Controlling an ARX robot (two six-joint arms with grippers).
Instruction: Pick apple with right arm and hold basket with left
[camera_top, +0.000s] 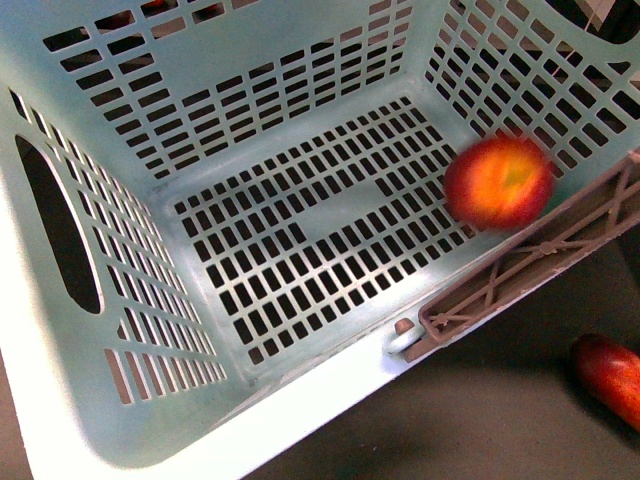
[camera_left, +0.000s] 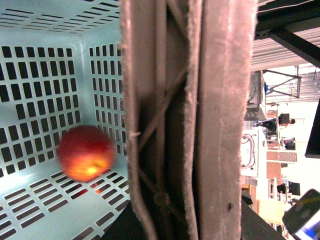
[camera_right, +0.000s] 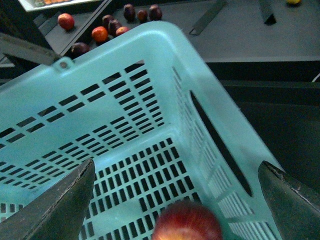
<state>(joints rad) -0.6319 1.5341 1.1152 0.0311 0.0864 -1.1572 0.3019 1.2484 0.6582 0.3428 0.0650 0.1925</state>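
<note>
Red apple (camera_right: 186, 220) blurred, clear of right fingers (camera_right: 60, 205), untouched | fingers spread wide, empty | over basket (camera_right: 150, 37) floor

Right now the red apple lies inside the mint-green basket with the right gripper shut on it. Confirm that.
Wrong on the gripper. The right wrist view shows the right gripper open, spread wide and clear of the red apple, which does lie inside the mint-green basket.

No legible text, label, brand or number anywhere; none on basket (camera_top: 300, 395), none on apple (camera_top: 497, 182).
</note>
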